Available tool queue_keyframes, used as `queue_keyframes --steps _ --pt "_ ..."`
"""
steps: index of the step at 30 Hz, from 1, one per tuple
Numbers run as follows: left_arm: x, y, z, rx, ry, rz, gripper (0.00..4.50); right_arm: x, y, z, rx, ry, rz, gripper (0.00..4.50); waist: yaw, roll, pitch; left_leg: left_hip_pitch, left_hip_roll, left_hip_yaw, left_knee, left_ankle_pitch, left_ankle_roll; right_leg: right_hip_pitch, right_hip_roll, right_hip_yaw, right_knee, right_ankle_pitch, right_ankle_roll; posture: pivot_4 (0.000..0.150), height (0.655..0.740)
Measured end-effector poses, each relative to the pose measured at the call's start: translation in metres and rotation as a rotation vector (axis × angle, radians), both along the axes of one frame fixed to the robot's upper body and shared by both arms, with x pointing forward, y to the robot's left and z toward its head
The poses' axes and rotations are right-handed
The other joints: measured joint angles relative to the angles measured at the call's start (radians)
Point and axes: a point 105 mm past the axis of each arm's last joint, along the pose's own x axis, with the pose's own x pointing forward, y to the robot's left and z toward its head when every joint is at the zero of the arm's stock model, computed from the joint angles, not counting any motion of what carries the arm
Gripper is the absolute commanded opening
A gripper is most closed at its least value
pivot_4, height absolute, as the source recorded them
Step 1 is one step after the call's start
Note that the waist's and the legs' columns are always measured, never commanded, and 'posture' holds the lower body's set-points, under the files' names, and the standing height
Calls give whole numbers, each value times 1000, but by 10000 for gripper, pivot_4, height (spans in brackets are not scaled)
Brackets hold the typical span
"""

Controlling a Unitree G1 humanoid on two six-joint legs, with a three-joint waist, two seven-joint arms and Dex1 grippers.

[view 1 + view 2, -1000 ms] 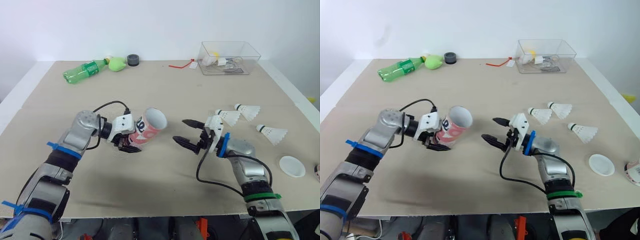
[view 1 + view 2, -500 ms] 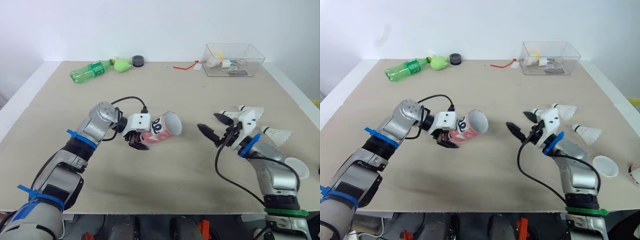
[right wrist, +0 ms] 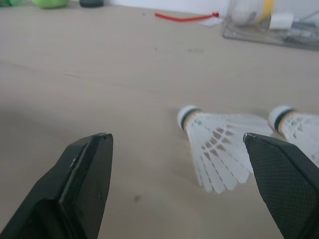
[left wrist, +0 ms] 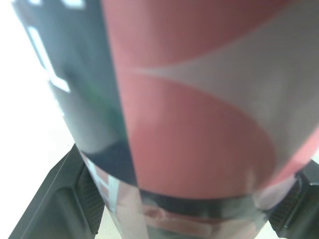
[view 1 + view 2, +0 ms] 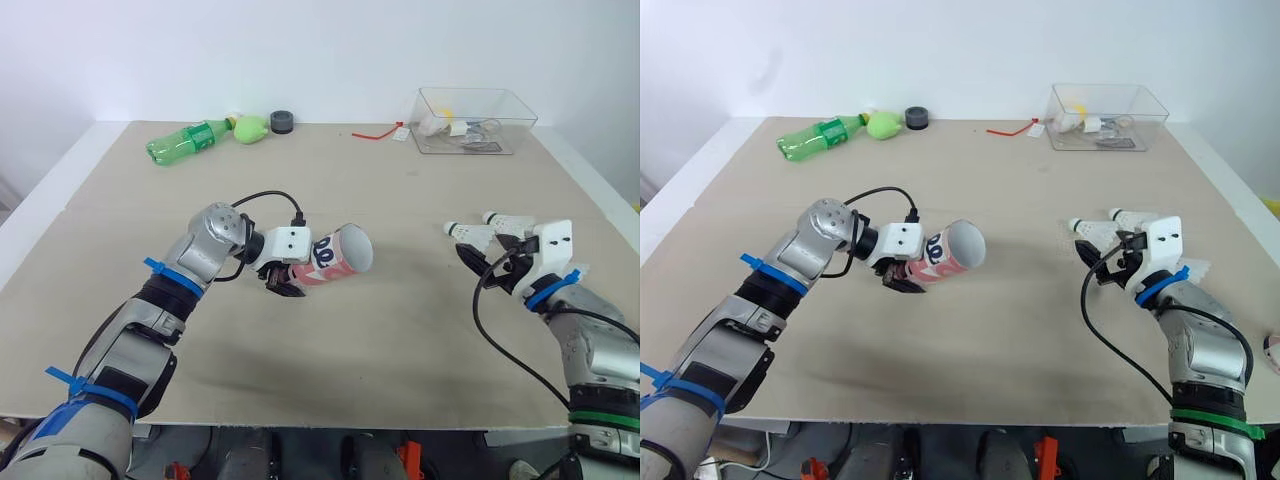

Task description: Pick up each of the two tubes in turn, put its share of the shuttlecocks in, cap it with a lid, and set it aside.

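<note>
Stands at the loading step for the first tube. Holds that tube [image 5: 335,258] clamped near its base in the left gripper [image 5: 283,285], above the middle of the table [image 5: 380,340], tilted about halfway with the open mouth turned toward the right edge. Carries the right gripper [image 5: 482,260] with jaws wide apart and empty, close to the right edge, aimed at the nearest shuttlecock [image 3: 214,149], with a second shuttlecock [image 3: 299,124] just beside it. Calls next, probably, for closing gently on the cork end without crushing the feathers, then carrying it across into the mouth, cork first. Cannot tell whether anything already lies inside the tube. Cuts off a pink-and-white shape [image 5: 1272,348] near the right edge, perhaps the second tube.
</note>
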Motion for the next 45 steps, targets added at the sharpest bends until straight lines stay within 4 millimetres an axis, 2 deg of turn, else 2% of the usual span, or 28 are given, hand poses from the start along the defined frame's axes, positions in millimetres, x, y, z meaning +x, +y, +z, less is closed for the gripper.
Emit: queue_keyframes --steps 6,17,20,21,23,26,27,34,38,40,45 --pt "1 -2 2 -2 6 9 37117 15 -5 -2 28 15 -3 45000 0 0 0 -1 -1 -1 0 0 1 0 -1 0 0 0 1 1500 7400" --pt "0 1 2 -3 4 23 37117 30 -5 -13 45 69 7 45000 -1 0 0 -1 -1 -1 0 0 1 0 -1 0 0 3 4 1500 7400" --pt "0 2 2 -11 18 38 36535 34 -4 -12 49 71 7 36261 -1 0 0 -1 -1 -1 0 0 1 0 -1 0 0 4 2 1500 7400" --pt "0 2 2 -13 20 40 36535 37 -3 -11 47 70 6 30419 -1 0 0 -1 -1 -1 0 0 1 0 -1 0 0 4 2 1500 7400" --pt "0 0 2 -22 28 45 36535 38 -3 -10 44 66 6 22446 -1 0 0 -1 -2 -1 0 0 1 0 -1 0 0 4 2 1500 7400" --pt "1 -1 2 -32 39 50 36535 40 -1 -12 44 72 8 6986 -1 0 0 -2 -2 -1 0 0 1 0 -1 0 0 4 2 1500 7400" --pt "1 -1 3 -33 39 50 36535 40 0 -13 41 77 13 353 -1 0 0 -2 -2 -1 0 0 1 0 -1 0 0 5 1 1500 7400" --pt "1 -3 3 -37 38 50 36535 40 2 -13 36 74 20 353 -1 0 0 -2 -2 -2 0 0 2 0 -1 0 0 5 1 1500 7400" --pt "1 -4 3 -42 44 49 36535 30 8 -7 -15 34 88 353 -1 1 0 -3 -3 -3 0 0 2 -1 -1 -1 0 5 1 1500 7400" --pt "1 -5 3 -49 51 50 36535 22 13 10 -107 -27 153 353 -1 2 1 -5 -4 -4 0 0 2 -1 -1 -1 0 4 2 1500 7400" --pt "5 -9 3 -63 78 58 36535 -4 44 75 -386 -234 390 353 -1 2 1 -6 -5 -6 1 0 2 -2 -1 -1 0 1 7 1500 7400"
